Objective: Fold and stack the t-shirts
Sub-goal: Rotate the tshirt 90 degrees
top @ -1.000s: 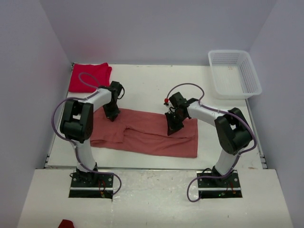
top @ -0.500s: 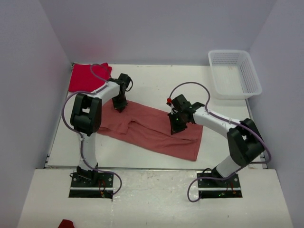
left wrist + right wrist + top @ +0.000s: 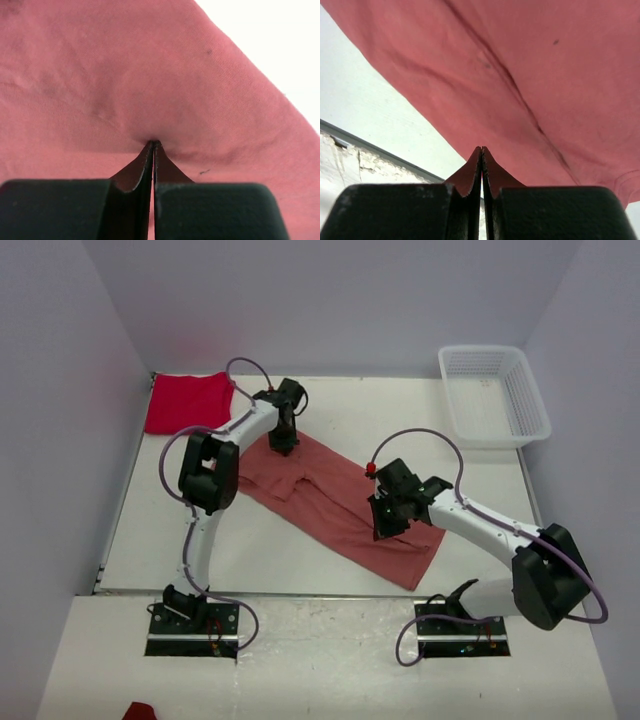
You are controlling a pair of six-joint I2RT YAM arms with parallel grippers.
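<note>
The salmon-pink t-shirt (image 3: 335,502) lies as a long folded strip, running diagonally from the back left to the near right of the table. My left gripper (image 3: 285,440) is shut on its far upper end; in the left wrist view the closed tips (image 3: 153,144) pinch a pucker of pink cloth (image 3: 150,75). My right gripper (image 3: 388,528) is shut and empty above the strip near its lower end; in the right wrist view the tips (image 3: 481,149) meet at the edge of the pink cloth (image 3: 545,75). The red t-shirt (image 3: 187,402) lies folded in the back left corner.
A white mesh basket (image 3: 492,395) stands at the back right. The table's near edge (image 3: 380,150) shows just beyond the pink cloth in the right wrist view. A small red scrap (image 3: 138,710) lies on the near ledge, left of the arm bases.
The left arm alone dragged the pink t-shirt round: the left gripper went back and to the right, while the empty right gripper came nearer and to the right. The strip turned from nearly level to a steep diagonal.
</note>
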